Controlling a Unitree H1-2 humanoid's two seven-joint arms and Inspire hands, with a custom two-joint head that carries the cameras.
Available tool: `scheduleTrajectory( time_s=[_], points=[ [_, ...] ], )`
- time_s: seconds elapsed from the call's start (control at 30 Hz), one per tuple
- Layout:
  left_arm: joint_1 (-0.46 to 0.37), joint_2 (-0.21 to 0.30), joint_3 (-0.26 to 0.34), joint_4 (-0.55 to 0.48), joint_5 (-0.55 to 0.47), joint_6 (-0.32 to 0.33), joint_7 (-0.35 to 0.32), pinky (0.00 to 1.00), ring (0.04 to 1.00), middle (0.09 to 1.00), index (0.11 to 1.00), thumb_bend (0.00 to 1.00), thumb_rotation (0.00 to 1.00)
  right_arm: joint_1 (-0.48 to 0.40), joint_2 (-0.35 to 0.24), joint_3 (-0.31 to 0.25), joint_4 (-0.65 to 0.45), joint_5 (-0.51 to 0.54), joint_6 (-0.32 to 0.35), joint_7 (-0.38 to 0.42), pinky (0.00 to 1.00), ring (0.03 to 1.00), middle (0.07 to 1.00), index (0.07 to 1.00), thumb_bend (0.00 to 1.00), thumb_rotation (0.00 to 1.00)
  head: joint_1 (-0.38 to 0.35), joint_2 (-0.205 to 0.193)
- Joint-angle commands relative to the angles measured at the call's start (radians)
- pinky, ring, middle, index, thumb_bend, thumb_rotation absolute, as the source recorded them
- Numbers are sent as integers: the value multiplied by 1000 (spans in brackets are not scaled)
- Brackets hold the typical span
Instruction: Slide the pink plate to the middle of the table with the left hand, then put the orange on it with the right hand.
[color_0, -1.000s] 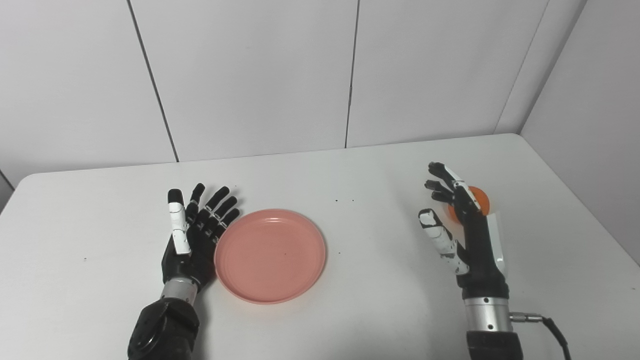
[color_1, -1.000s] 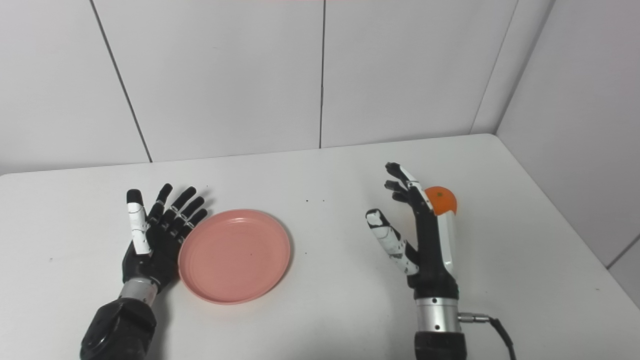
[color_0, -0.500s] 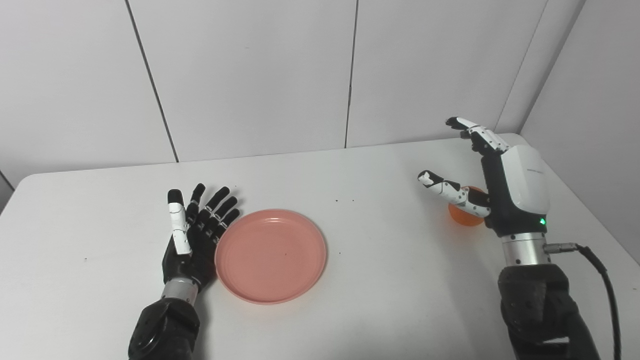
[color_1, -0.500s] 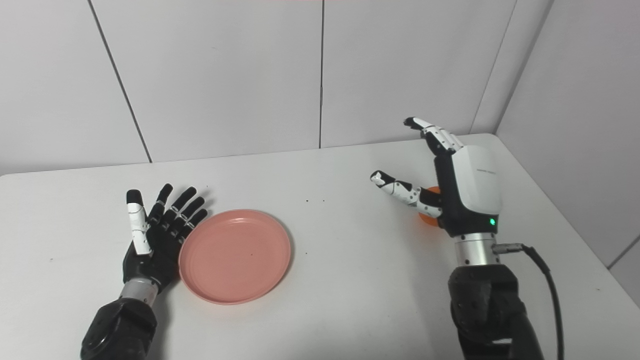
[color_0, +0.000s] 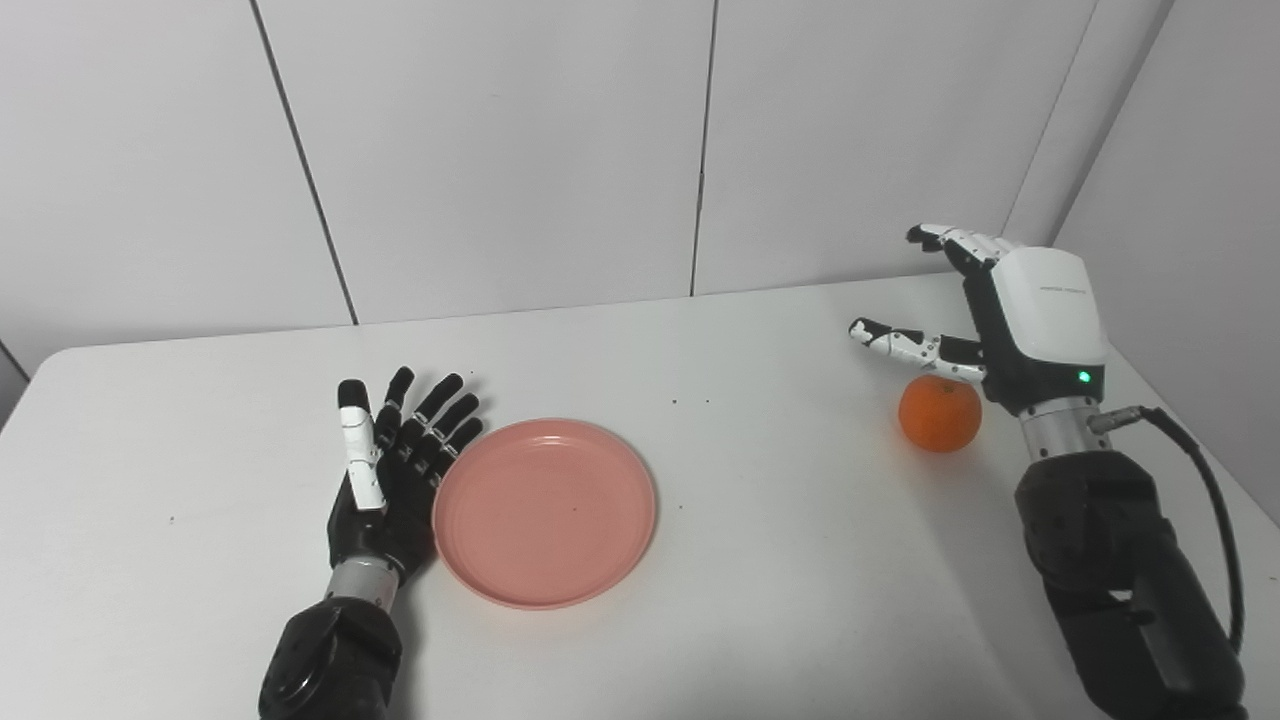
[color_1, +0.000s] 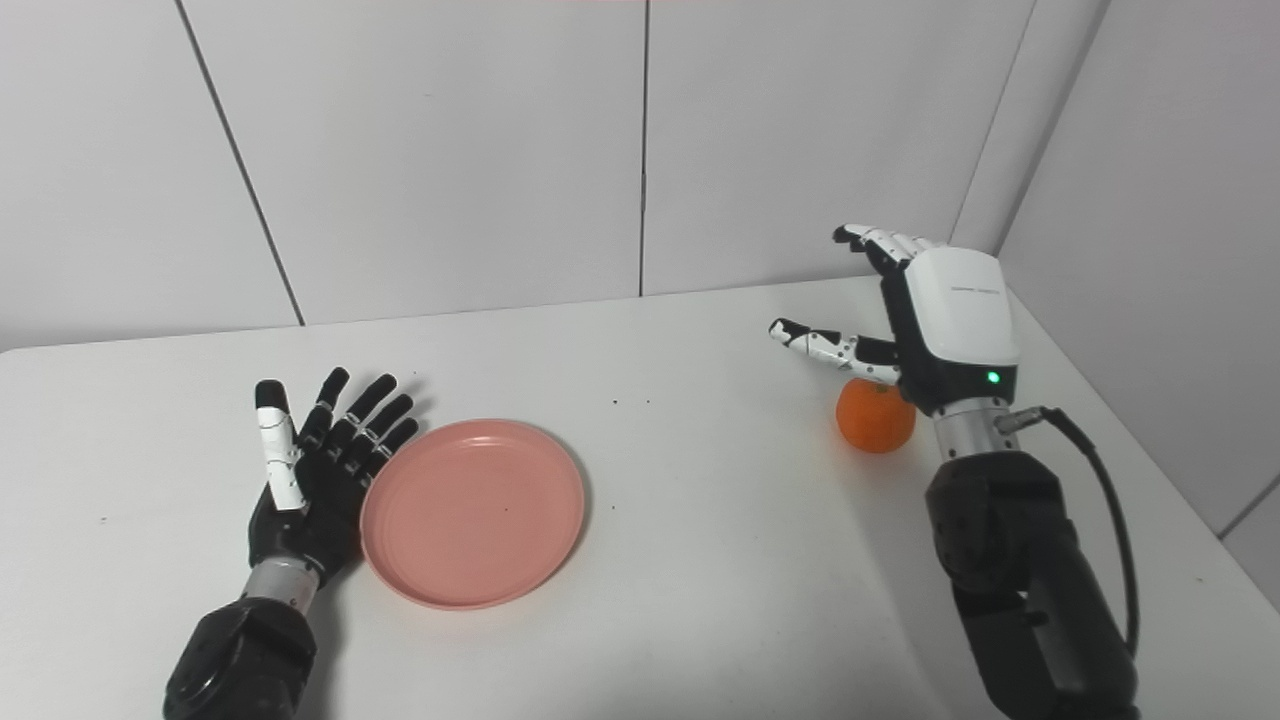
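On the white bench (color_0: 760, 560), the pink plate (color_0: 545, 512) sits left of the middle, with bare room to its right. The left hand (color_0: 395, 475) lies flat, fingers (color_0: 440, 415) spread, touching the plate's left rim. Near the right edge, the right hand (color_0: 1000, 320) hovers beyond the orange (color_0: 939, 414), fingers apart, holding nothing.

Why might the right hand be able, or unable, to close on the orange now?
Unable yet: the open right hand hovers beyond the orange, which sits alone on the table, outside the gap between thumb and fingers.
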Motion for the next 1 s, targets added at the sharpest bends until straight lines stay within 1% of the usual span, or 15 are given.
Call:
scheduleTrajectory(
  time_s=[0.0,0.03,0.17,0.33,0.4,0.5,0.63,0.73,0.87,0.97],
  points=[
    [15,-4,-2,14,9,24,13,838,800,827,978,923,870,-50,-30,10,13,-27,14,-36,648,666,686,676,844,872,2,1],
    [14,-4,-3,13,11,25,15,836,800,829,976,927,869,-56,-33,17,33,-34,18,-38,645,664,682,670,853,888,2,1],
    [14,-2,-5,9,15,23,15,834,802,820,973,927,869,-72,-43,33,102,-42,18,-60,619,650,667,662,857,898,3,3],
    [20,-3,-8,1,20,28,21,849,810,818,974,931,869,-85,-47,54,154,-43,50,-28,584,627,658,661,841,885,3,6],
    [21,-5,-7,-1,19,30,22,834,807,818,973,932,867,-87,-50,62,168,-44,58,-21,576,625,659,662,839,878,4,7],
    [19,-7,-4,-1,13,34,24,826,804,830,973,930,867,-89,-58,77,193,-38,66,-19,595,642,666,666,827,861,4,7],
    [18,-4,-3,1,9,28,15,837,809,824,981,915,876,-89,-63,91,217,-27,74,-20,620,656,674,673,847,864,2,10],
    [17,-1,-3,5,7,25,9,848,814,823,985,919,873,-84,-69,101,231,-32,84,-16,598,644,670,676,853,873,2,10],
    [15,1,-2,10,6,26,8,838,804,820,983,928,871,-72,-80,111,239,-34,93,-11,513,592,653,674,849,888,-1,12],
    [15,0,-1,9,2,30,8,839,800,823,986,920,872,-56,-85,111,234,-21,100,-4,503,583,642,673,843,872,-5,14]
  ],
)
